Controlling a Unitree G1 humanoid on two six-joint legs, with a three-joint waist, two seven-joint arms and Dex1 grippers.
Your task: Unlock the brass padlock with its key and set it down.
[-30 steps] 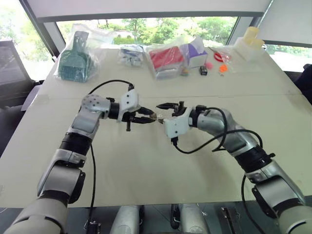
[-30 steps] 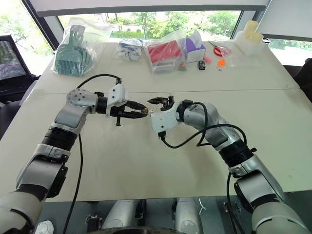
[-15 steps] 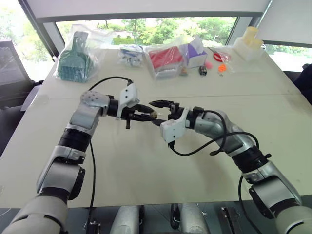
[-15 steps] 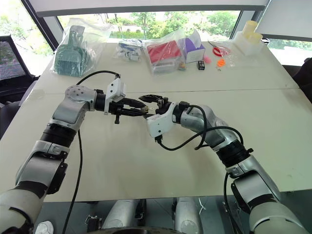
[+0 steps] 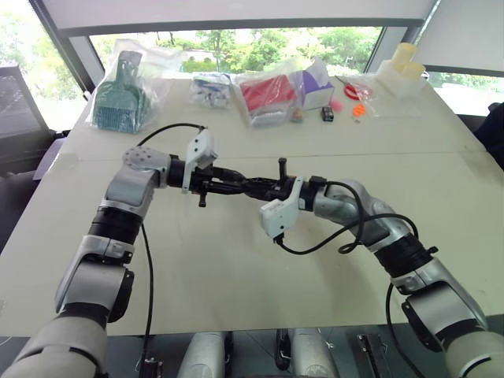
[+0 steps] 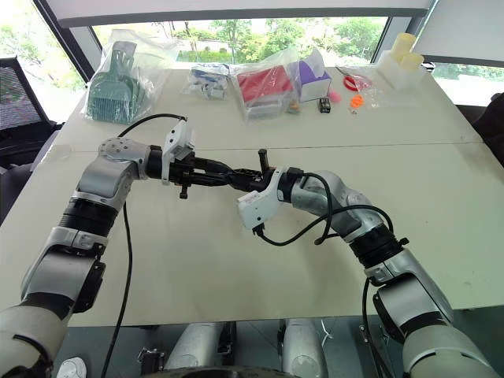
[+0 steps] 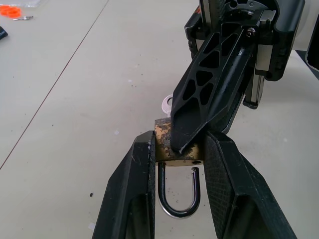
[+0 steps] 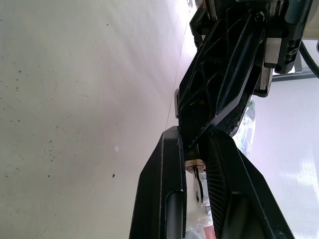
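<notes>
brass padlock (image 7: 177, 148) flat in left hand (image 7: 177, 164), shackle toward wrist

Head stereo pair looks down over table (image 5: 236, 268); wrist cameras close in, sharing brass padlock (image 7: 172, 144).

1. Padlock (image 7: 177, 149): brass body, dull and blotched with dark tarnish; shackle (image 7: 178, 199) of smooth, shiny silvery metal.
2. Key (image 8: 198, 185): thin bright metal.
3. Left gripper (image 7: 178, 164) and right gripper (image 8: 192, 172): matt black plastic fingers with cut-out webbing.
4. Table (image 5: 236, 268): matt off-white top, lightly speckled.
5. Bags (image 5: 126, 87): clear glossy plastic film, crinkled.
</notes>
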